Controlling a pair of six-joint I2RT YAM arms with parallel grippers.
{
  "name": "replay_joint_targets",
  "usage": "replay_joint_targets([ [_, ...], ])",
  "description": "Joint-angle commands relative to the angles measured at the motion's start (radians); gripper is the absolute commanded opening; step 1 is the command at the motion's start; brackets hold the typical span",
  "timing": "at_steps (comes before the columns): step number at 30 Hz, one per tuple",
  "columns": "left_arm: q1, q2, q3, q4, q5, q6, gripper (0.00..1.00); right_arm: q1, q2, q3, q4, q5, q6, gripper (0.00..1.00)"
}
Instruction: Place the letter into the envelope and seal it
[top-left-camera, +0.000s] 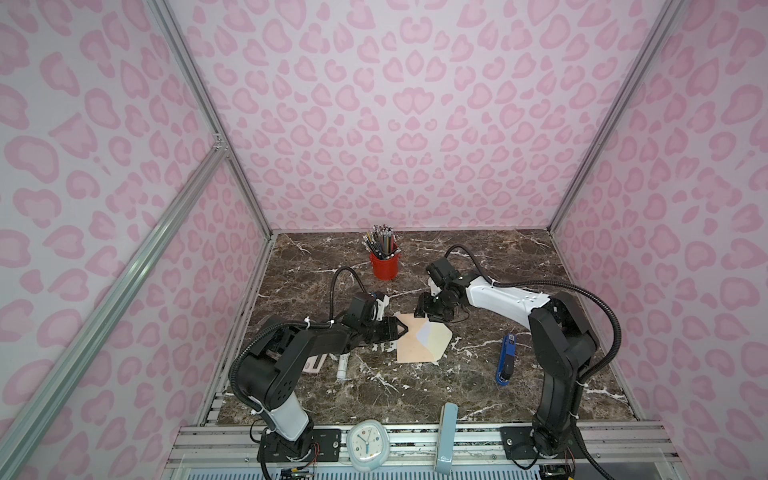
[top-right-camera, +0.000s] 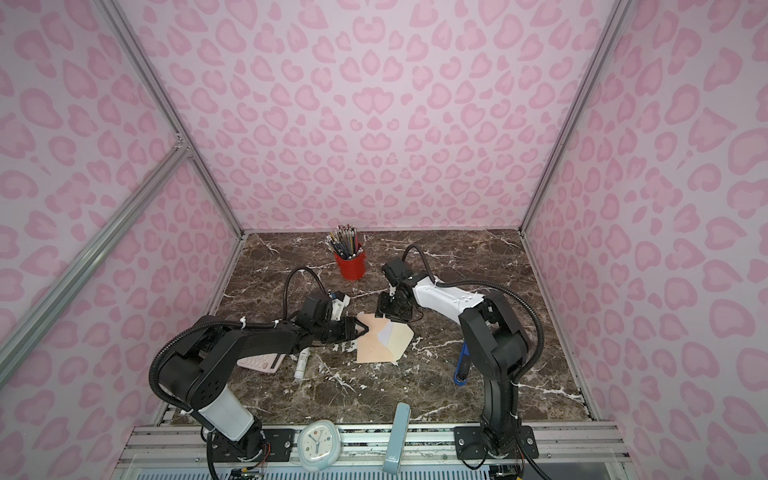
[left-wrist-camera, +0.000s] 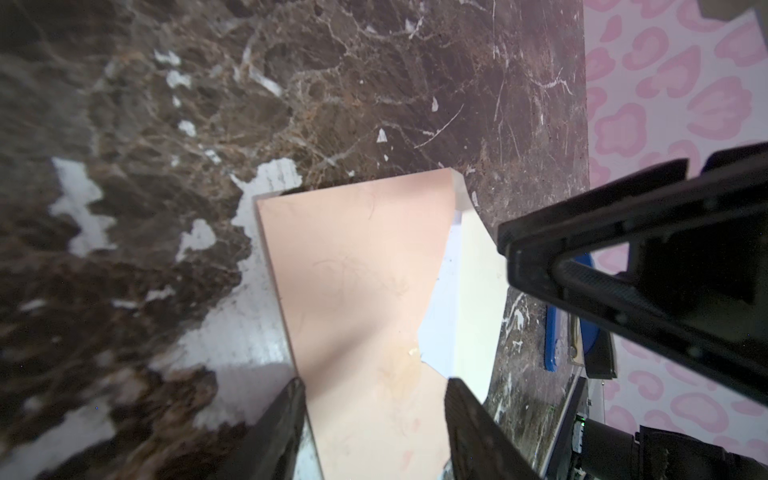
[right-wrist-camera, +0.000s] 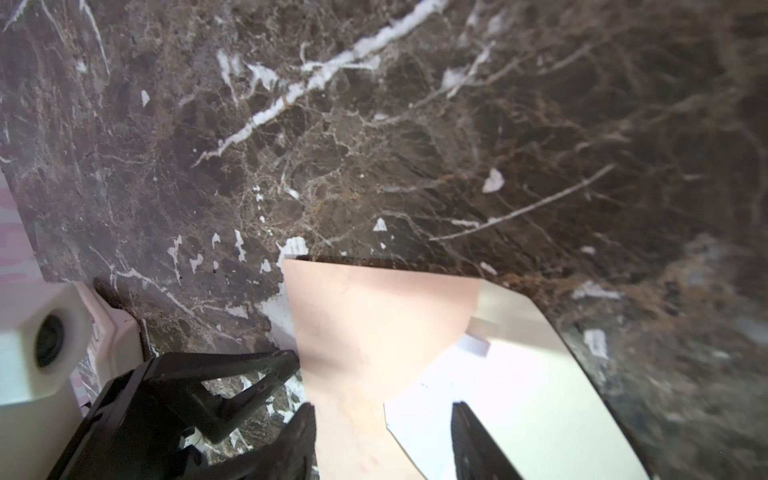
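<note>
The letter (top-left-camera: 424, 333) sits mostly inside the envelope (top-left-camera: 409, 349) on the counter (top-left-camera: 374, 399), a white corner showing by the flap (top-left-camera: 438, 340), which lies open to the right. Left jaws and right jaws both stand spread, pinching nothing. By my judgement, closing and sealing the flap remains.

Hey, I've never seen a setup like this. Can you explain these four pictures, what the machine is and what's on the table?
It is a robot with two arms, each ending in a two-fingered gripper. Two pictures look down on the whole booth; the other two come from cameras on the arms' wrists. On the marble table lie a peach envelope, flap open, with a white letter partly tucked in, a red cup of pencils, a blue stapler, a glue stick and a pink calculator. The left gripper and the right gripper both stand open over the envelope, holding nothing.
</note>
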Motion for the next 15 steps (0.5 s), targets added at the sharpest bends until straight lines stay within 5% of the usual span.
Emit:
replay_joint_targets([
  [1, 0.0, 0.003, 0.001, -0.017, -0.006, 0.007, 0.57, 0.001, -0.004, -0.02, -0.028, 0.036, 0.051, 0.58],
  [15, 0.0, -0.002, 0.01, -0.031, -0.005, 0.014, 0.57, 0.004, 0.083, 0.03, -0.039, 0.041, 0.093, 0.6],
])
